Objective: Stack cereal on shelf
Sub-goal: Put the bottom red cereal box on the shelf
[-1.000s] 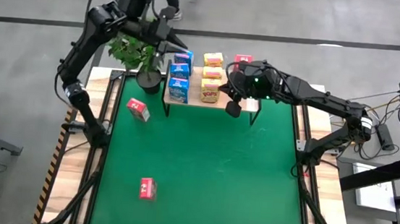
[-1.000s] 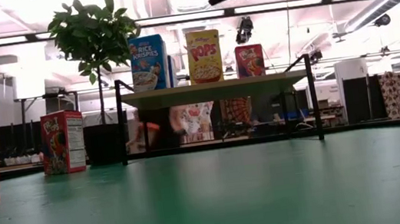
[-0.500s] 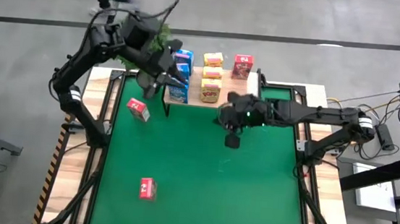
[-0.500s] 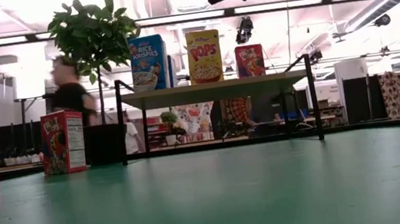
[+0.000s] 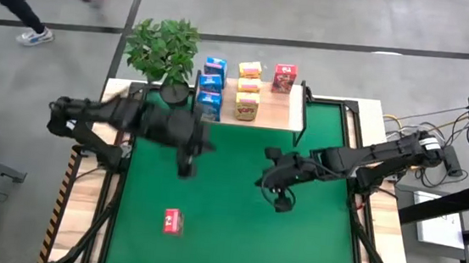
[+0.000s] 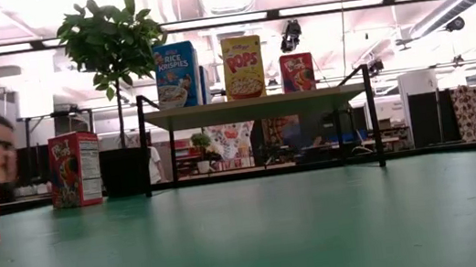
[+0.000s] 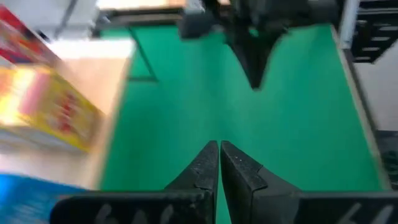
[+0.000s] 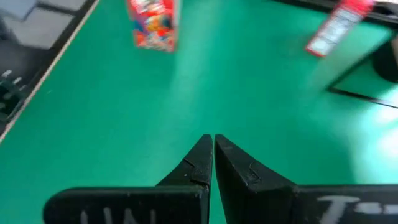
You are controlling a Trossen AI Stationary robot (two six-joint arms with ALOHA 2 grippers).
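**Two red boxes left on the mat, both grippers empty**

Nearest on the green mat [image 5: 234, 234], a red cereal box [image 5: 172, 221] is seen standing upright, left of centre and well apart from everything else. It is judged the likely next pick. A second red box [image 6: 76, 169] can be made out in the low view, standing farther back on the left; from above it is hidden under the left arm.

At mid-table, the left gripper [image 5: 186, 168] is held above the mat with its fingers pressed together and nothing between them. The right gripper [image 5: 282, 205] hangs to the right of centre, likewise closed and empty.

At the far edge, the shelf [image 5: 272, 106] is found carrying three blue boxes [image 5: 210, 93], three yellow boxes [image 5: 248, 88] and one red box [image 5: 284, 76]; bare board is left near that red box. A potted plant [image 5: 163, 47] stands just left of the shelf.

For the step to be done well, the jaws should be opened before descent, the box taken across its narrow faces and kept upright, then lifted clear of the shelf edge and set in line with the red box already placed.
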